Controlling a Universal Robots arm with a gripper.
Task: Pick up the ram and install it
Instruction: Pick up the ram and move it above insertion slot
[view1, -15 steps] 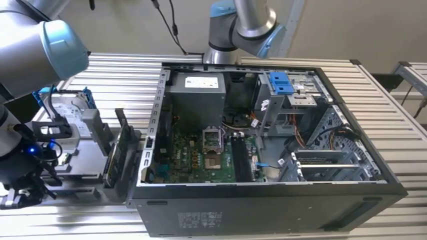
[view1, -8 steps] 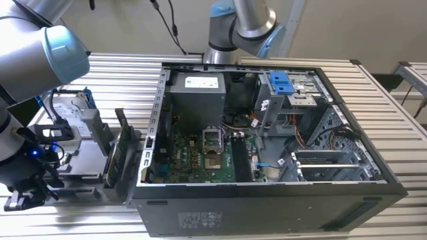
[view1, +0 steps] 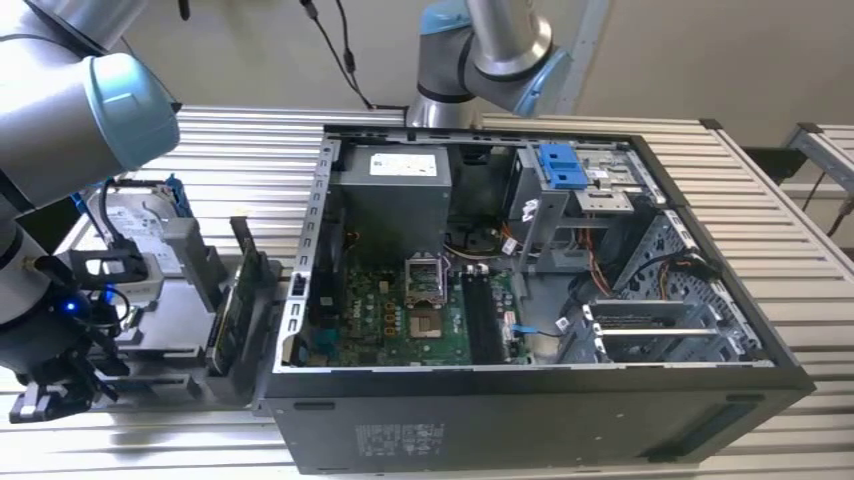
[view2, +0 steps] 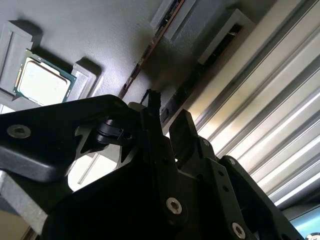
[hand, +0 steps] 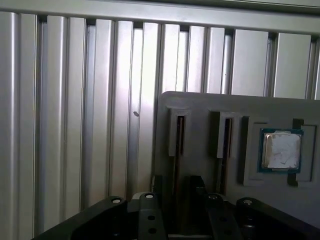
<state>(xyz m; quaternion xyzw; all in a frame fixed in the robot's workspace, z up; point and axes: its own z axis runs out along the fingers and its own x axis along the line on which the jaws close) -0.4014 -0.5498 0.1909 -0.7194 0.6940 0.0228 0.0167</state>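
- The slatted metal surface (view1: 814, 320) is carrying an open computer case (view1: 534, 430) across its middle. The motherboard (view1: 400, 310) is lying exposed inside the case.
- A grey holder (view1: 160, 320) is sitting just beside the case, toward the surface's edge on the exterior view's left.
- A silver hard drive (view1: 140, 225) in a blue frame is standing at the holder's far side. A green circuit board (view1: 224, 330) is standing edge-on along the side nearest the case.
- The arm (view1: 80, 110) is reaching down at the holder's near corner on the exterior view's left, and the hand (view1: 51, 395) is hanging low there, close over the holder.
- In both wrist views the hand (hand: 176, 184) (view2: 166, 117) is pointing at the holder (hand: 200, 105) (view2: 100, 30). Its two dark fingers (hand: 152, 210) (view2: 182, 132) are standing apart with a narrow gap, and nothing is showing clamped between them.
- The ram (hand: 178, 135) (view2: 146, 56), a thin dark stick with a brownish edge, is standing on edge in the holder slot closest to the holder's outer edge. It is running in line with the gap between the fingers.
- Whether the fingers are touching the ram: cannot tell.
- A second slot (hand: 225, 137) is lying just beside the first.
- A processor chip (hand: 280, 150) (view2: 42, 82) is sitting flat in a recess beyond that slot, well apart from the fingers.
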